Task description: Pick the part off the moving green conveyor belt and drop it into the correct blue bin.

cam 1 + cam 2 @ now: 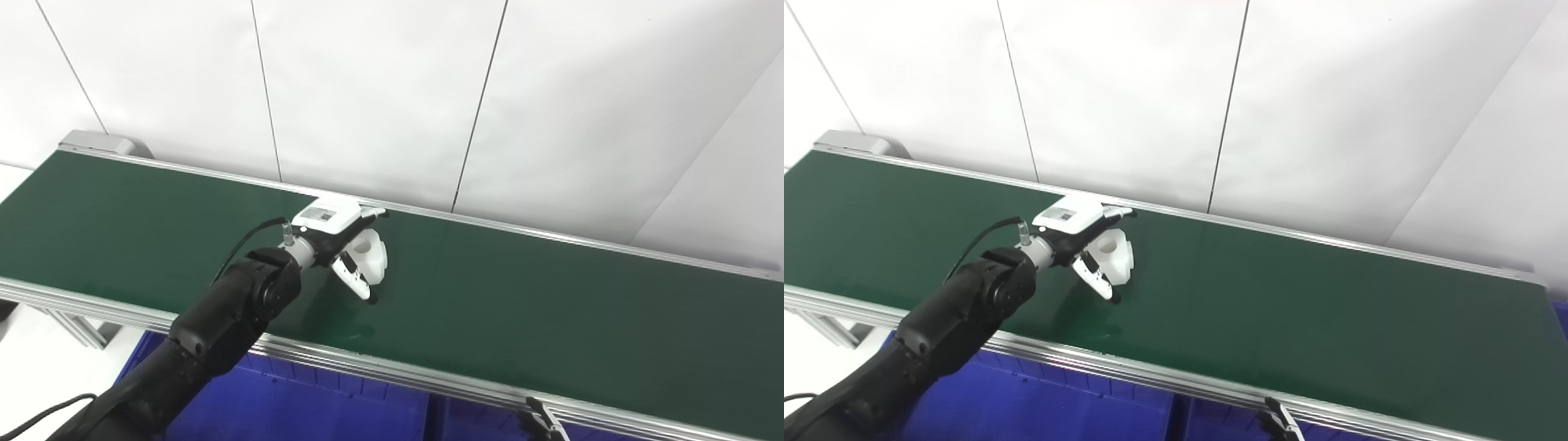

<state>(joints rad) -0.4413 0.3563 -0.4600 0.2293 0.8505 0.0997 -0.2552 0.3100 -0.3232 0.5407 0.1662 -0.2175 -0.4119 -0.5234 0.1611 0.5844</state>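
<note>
One arm reaches over the belt (551,306); left hand (343,245) holds fingers and thumb open around the white part (373,252).

The conveyor belt (520,294) is a plain dark green with no pattern, edged by pale silver-grey metal rails (392,367). Near the middle of the frame, the left robot hand (349,245) has a white shell with white fingers and black fingertips, and a small grey label on its back. The part (373,254) against it is plain white. The arm (214,324) in the lower left of the frame is matte black. Along the bottom edge, the bins (294,404) are deep blue. The wall (392,92) across the top is white, crossed by thin dark lines.
</note>
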